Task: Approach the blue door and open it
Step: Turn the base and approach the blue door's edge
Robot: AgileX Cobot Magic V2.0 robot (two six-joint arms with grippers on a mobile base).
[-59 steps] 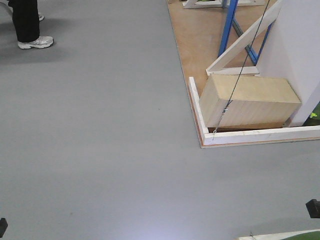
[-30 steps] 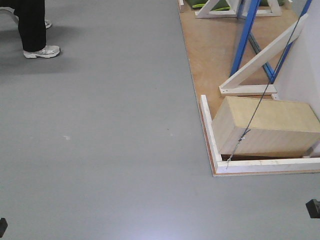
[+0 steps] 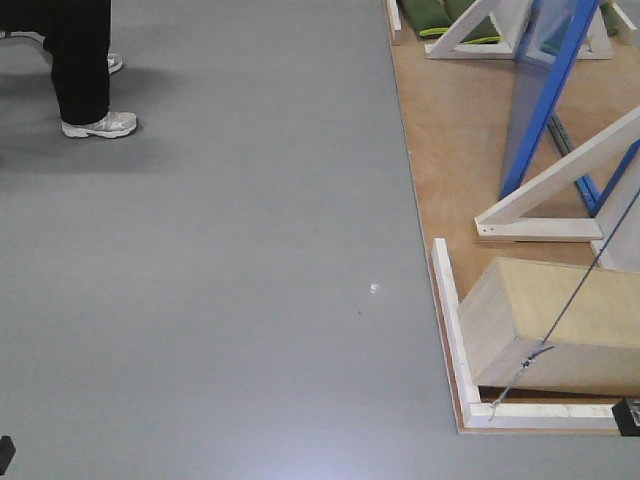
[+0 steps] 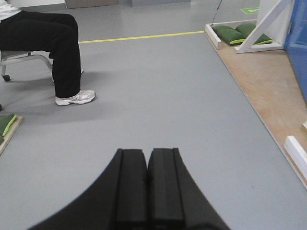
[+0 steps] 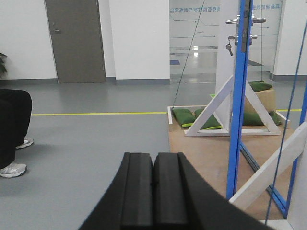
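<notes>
Blue door (image 3: 541,95) stands upright at the far right of the scene, on a plywood platform (image 3: 455,150) raised slightly above the grey floor (image 3: 250,280). In the right wrist view it is seen nearly edge-on, a thin bright strip (image 5: 238,120) with a steel lever handle (image 5: 233,21) near the top and keys (image 5: 230,46) hanging just below it. A white angled brace (image 3: 556,188) leans in front of the door's foot, and a tan wooden box (image 3: 560,315) lies nearer, tilted inside the platform's white-edged corner. Green sandbags (image 5: 184,117) rest on the far end of the platform beside another white brace. At the far left a seated person (image 4: 60,45) in black trousers has a white sneaker (image 3: 101,125) planted on the floor, well apart from the platform. The left gripper (image 4: 147,158) is clenched, its two black pads pressed together with nothing between them, pointing over bare floor. The right gripper (image 5: 154,160) is likewise clenched on nothing, aimed toward the platform, with the door to its right.
</notes>
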